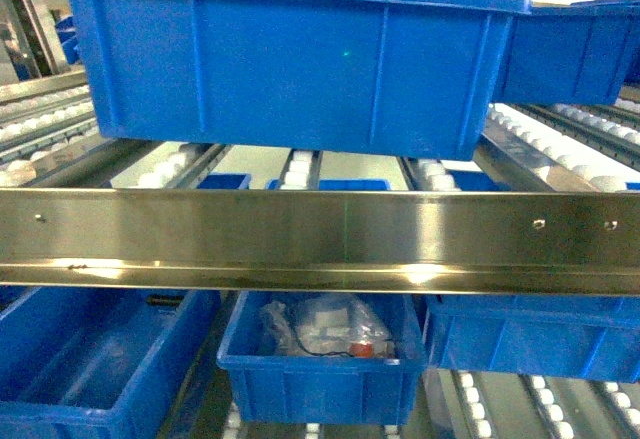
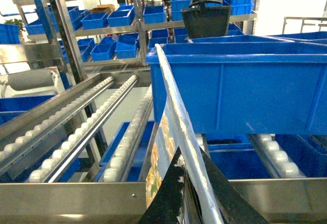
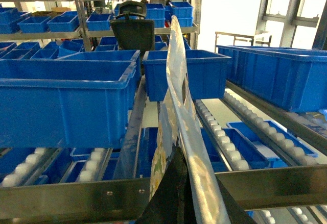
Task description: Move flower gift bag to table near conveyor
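1. Both claws, left claw (image 2: 186,203) and right claw (image 3: 181,203), are clenched on the flower gift bag (image 2: 171,147), held edge-up.
2. Beyond: conveyor (image 2: 76,127) rollers, blue bin (image 2: 240,81).
3. Carrying step; next, turn toward the unseen worktop.

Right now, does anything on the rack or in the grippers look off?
Nothing looks spilled or broken. Both wrist views show a gift bag edge-on between the fingers: the left gripper holds a bag and the right gripper holds a bag. The blue bin sits squarely on the conveyor.
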Robot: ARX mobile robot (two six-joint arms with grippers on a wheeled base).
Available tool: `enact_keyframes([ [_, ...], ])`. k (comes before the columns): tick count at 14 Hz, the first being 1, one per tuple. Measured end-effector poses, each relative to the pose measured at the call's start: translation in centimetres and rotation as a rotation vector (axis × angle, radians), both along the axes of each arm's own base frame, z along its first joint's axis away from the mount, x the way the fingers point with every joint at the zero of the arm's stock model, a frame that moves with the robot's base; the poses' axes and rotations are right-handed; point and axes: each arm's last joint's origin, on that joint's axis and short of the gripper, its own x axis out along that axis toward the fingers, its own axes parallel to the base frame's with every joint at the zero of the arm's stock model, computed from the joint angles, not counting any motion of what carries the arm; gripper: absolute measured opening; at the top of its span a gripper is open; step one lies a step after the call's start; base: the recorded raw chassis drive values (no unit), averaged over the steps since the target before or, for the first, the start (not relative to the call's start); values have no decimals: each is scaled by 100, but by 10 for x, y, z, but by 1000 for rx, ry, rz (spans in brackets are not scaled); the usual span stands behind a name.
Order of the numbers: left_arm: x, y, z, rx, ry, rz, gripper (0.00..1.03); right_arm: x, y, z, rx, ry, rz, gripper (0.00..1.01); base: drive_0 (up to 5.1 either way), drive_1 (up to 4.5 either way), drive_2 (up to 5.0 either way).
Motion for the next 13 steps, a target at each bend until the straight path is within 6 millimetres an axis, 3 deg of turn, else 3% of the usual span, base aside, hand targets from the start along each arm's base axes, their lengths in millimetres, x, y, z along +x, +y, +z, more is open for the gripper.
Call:
enact_keyframes([
  [13,0,0,0,0,1,0,4,0,0,0,0,0,0,2,-477,104,367],
])
